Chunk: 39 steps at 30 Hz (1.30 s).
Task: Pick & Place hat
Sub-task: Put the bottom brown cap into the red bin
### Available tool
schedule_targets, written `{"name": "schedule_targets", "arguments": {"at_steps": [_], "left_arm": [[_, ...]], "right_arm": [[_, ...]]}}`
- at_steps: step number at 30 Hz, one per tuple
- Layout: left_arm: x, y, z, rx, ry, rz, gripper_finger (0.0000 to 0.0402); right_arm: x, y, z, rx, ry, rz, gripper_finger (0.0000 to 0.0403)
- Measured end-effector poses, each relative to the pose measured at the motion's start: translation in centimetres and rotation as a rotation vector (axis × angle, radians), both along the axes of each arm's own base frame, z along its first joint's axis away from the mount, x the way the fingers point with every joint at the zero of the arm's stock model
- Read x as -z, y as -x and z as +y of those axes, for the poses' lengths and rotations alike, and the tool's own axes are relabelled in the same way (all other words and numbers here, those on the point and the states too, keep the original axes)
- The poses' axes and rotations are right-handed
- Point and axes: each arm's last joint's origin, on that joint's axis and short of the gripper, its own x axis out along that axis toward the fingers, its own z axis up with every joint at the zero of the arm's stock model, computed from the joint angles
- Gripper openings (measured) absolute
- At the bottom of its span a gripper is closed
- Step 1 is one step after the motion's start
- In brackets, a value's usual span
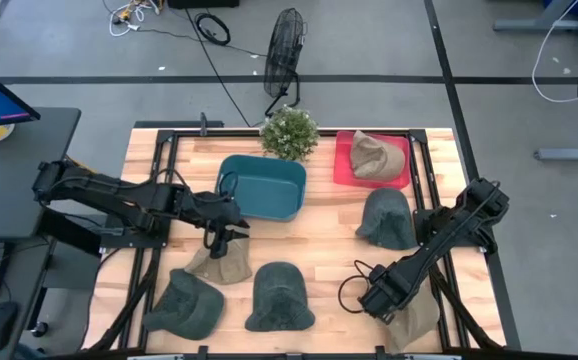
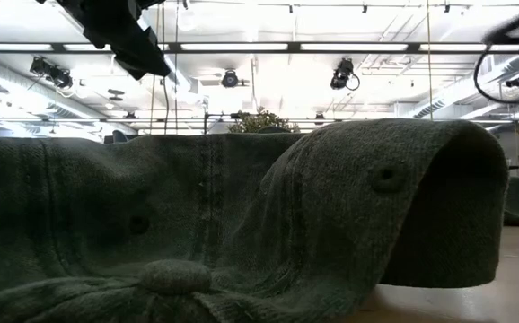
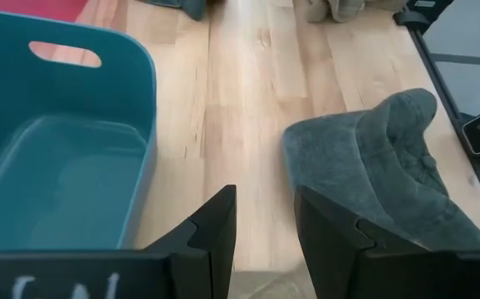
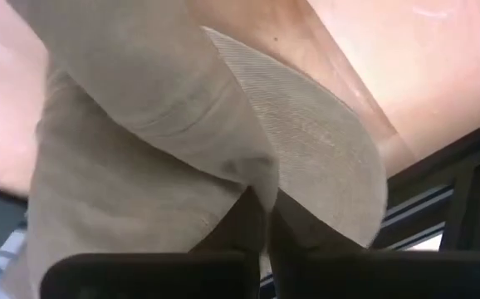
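Note:
My left gripper (image 1: pixel 225 240) is open just above a tan hat (image 1: pixel 225 264) lying on the table in front of the teal bin (image 1: pixel 262 186). In the left wrist view the fingers (image 3: pixel 265 241) stand apart over bare wood, with a strip of the tan hat (image 3: pixel 261 286) between their bases. I cannot tell whether they touch it. My right gripper (image 1: pixel 384 302) is shut on a second tan hat (image 1: pixel 416 320) at the table's near right corner. A third tan hat (image 1: pixel 374 155) lies on a red tray (image 1: pixel 344 170). My right gripper pinches a fold of the tan hat's cloth (image 4: pixel 261 195) between its two shut fingers (image 4: pixel 244 228), next to the ribbed brim (image 4: pixel 323 141). The hat fills the wrist view beyond the fingers. Whether it is clear of the table does not show.
Three green hats lie on the table: near left (image 1: pixel 184 303), near middle (image 1: pixel 280 297), which fills the low view (image 2: pixel 241 224), and right of centre (image 1: pixel 387 218). A potted plant (image 1: pixel 289 132) stands behind the bin. Bare wood lies between the bin and the green hats.

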Motion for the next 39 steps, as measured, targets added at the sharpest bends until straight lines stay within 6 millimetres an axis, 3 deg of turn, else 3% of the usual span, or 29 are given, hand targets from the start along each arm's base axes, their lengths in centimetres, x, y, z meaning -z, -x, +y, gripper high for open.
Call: {"name": "schedule_targets", "arguments": {"at_steps": [3, 7, 13, 18, 24, 29, 36, 39], "left_arm": [[0.0, 0.0, 0.1, -0.017, -0.010, -0.003, 0.0126], [0.0, 0.0, 0.1, -0.020, -0.015, -0.004, 0.0126], [0.0, 0.0, 0.1, -0.019, -0.016, -0.004, 0.0126], [0.0, 0.0, 0.1, -0.019, -0.016, -0.004, 0.0126], [0.0, 0.0, 0.1, -0.019, -0.015, -0.008, 0.0126], [-0.1, 0.0, 0.1, -0.021, -0.012, -0.008, 0.0126], [-0.1, 0.0, 0.1, -0.025, -0.007, -0.009, 0.0126], [-0.1, -0.1, 0.1, -0.025, -0.006, -0.010, 0.0126]], "right_arm": [[-1.8, -0.5, -0.9, 0.035, 0.000, -0.018, 0.0013], [-5.7, -0.6, -3.0, 0.064, 0.114, -0.093, 0.0006], [-12.1, 0.9, -8.1, 0.142, 0.451, -0.289, 0.0003], [-14.9, 1.6, -12.6, 0.176, 0.624, -0.542, 0.0003], [-16.4, 2.3, -17.6, 0.116, 0.825, -0.560, 0.0003], [-16.7, 2.4, -21.8, 0.113, 0.983, -0.461, 0.0002], [-16.2, 1.6, -27.7, 0.198, 1.019, -0.358, 0.0002], [-15.5, 1.0, -30.2, 0.209, 0.936, -0.369, 0.0002]]}}
